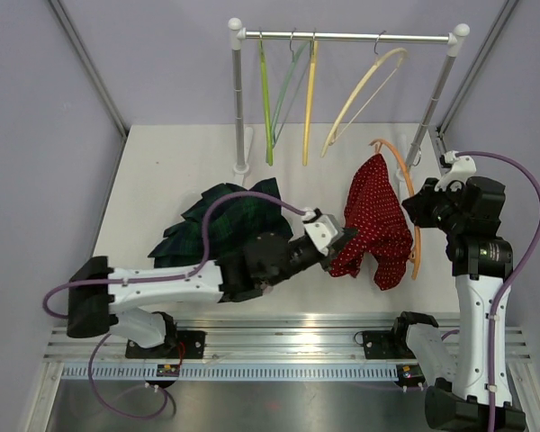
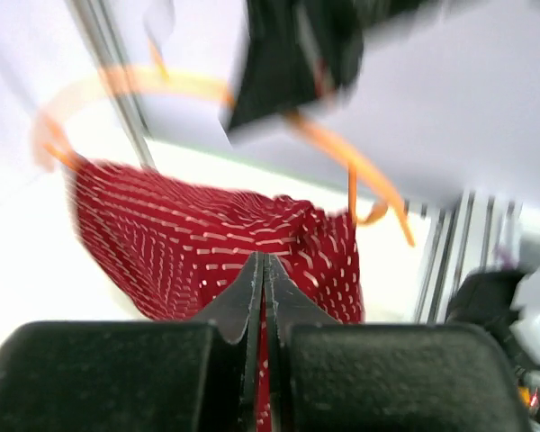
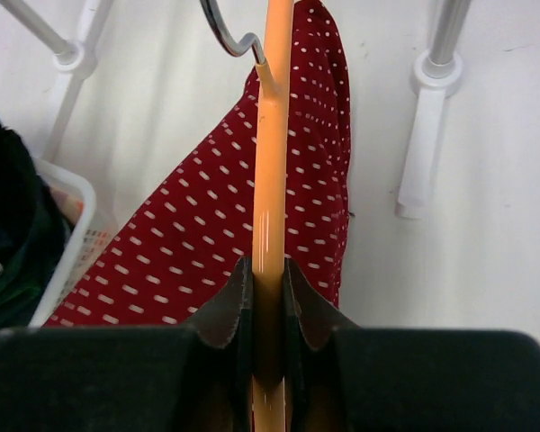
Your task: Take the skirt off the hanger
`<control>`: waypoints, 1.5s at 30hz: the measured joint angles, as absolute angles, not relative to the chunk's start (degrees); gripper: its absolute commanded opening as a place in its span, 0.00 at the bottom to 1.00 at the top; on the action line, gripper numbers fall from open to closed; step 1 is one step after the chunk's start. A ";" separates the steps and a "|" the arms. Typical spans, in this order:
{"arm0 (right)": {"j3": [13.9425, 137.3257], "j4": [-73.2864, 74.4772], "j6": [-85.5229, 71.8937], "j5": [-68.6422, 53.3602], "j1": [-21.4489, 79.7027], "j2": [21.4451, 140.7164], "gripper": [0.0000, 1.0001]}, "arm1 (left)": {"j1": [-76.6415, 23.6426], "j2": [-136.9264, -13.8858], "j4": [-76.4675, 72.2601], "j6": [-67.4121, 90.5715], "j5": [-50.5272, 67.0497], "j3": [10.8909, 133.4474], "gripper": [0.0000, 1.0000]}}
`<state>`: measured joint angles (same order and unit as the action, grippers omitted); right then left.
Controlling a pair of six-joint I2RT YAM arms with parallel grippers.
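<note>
A: What was noted around the tools?
B: A rail (image 1: 342, 37) of hangers was set beyond them, and a plaid garment (image 1: 225, 211) was piled left of the left tool (image 1: 344, 239).
A: And the grips?
B: The left tool, stretched high over the worktop (image 1: 153, 180), was pinched shut on the red skirt (image 1: 378, 225). The right tool (image 1: 412, 205) was clamped on the orange hanger (image 3: 272, 162), over which the skirt was draped.
</note>
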<state>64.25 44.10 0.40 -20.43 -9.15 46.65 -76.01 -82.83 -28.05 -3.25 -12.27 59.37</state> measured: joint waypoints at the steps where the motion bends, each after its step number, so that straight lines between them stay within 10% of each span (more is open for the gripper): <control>1: 63.90 43.83 0.91 -19.70 -9.17 46.65 0.00 | -76.01 -80.05 -27.79 -4.08 -12.32 59.09 0.00; 12: 62.04 41.56 3.81 -15.14 -9.21 47.75 0.00 | -75.72 -66.35 -25.04 -9.91 -15.59 54.54 0.02; 15: 61.93 41.52 3.90 -16.80 -9.30 47.72 0.00 | -74.85 -68.97 -24.43 -8.88 -12.60 54.68 0.56; 17: 61.93 41.56 3.97 -18.52 -9.34 47.68 0.00 | -74.17 -73.30 -24.64 -6.87 -8.58 55.00 0.70; 28: 63.07 42.92 3.60 -27.09 -9.39 47.35 0.00 | -75.61 -103.79 -33.69 1.10 5.37 56.84 0.95; 32: 63.16 43.00 2.90 -28.69 -9.39 47.35 0.00 | -77.58 -110.02 -37.41 1.96 0.40 61.63 0.89; 35: 63.16 43.07 2.63 -29.43 -9.39 47.35 0.00 | -78.43 -114.21 -39.24 3.03 -6.52 66.46 0.65; 36: 63.16 43.07 2.59 -29.58 -9.39 47.35 0.00 | -78.46 -115.42 -39.72 3.11 -9.15 67.75 0.29; 38: 63.16 43.09 2.55 -29.67 -9.39 47.29 0.00 | -78.39 -117.19 -40.80 3.36 -13.26 69.36 0.00; 45: 63.22 43.16 2.63 -28.88 -9.39 46.92 0.00 | -78.06 -115.22 -44.25 0.43 -19.59 64.47 0.00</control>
